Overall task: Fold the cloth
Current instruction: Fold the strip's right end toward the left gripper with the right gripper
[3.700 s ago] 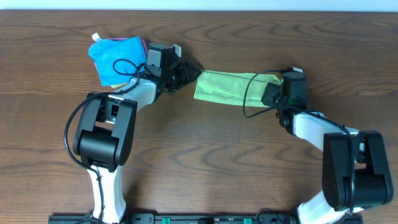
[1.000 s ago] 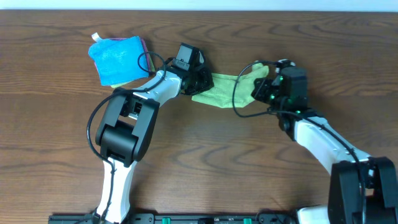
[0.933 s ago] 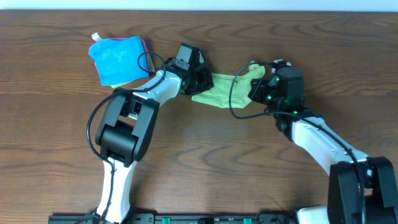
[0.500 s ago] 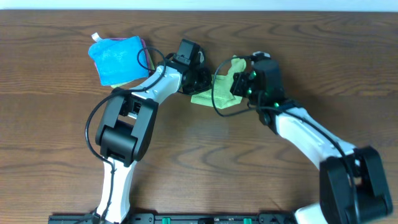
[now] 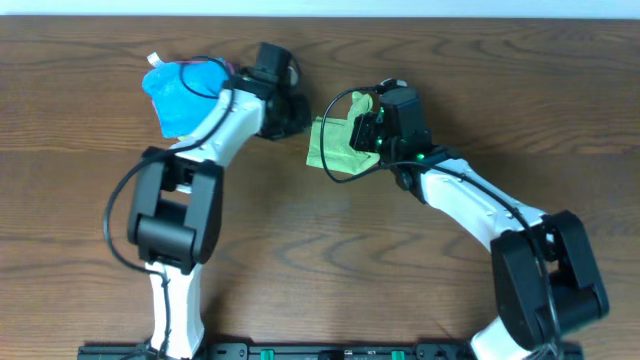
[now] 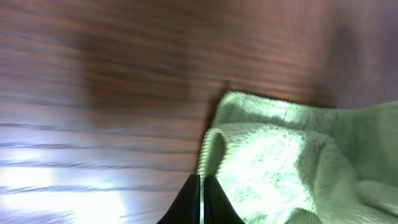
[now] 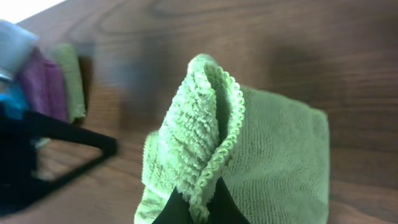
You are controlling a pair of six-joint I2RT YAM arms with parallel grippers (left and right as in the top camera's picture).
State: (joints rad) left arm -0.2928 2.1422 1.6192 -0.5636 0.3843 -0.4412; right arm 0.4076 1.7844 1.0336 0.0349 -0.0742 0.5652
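The light green cloth (image 5: 333, 150) lies bunched at the table's middle back, its right end doubled over to the left. My right gripper (image 5: 362, 135) is shut on that lifted hemmed edge (image 7: 211, 124), and the rest of the cloth (image 7: 283, 155) spreads flat below. The right gripper's tips (image 7: 200, 199) pinch the fold from both sides. My left gripper (image 5: 298, 112) sits just left of the cloth's upper left corner, shut with nothing between its fingers. In the left wrist view its tips (image 6: 201, 190) end at the cloth's (image 6: 286, 162) near edge.
A folded blue cloth (image 5: 183, 92) lies at the back left on top of other folded cloths, purple (image 7: 43, 84) and green (image 7: 71, 81) in the right wrist view. The left arm's black cable (image 5: 205, 80) loops over the blue cloth. The table's far edge runs just behind.
My right gripper has carried the cloth's right end leftward over the rest. The left gripper has drawn back up and to the left, off the cloth's left end.
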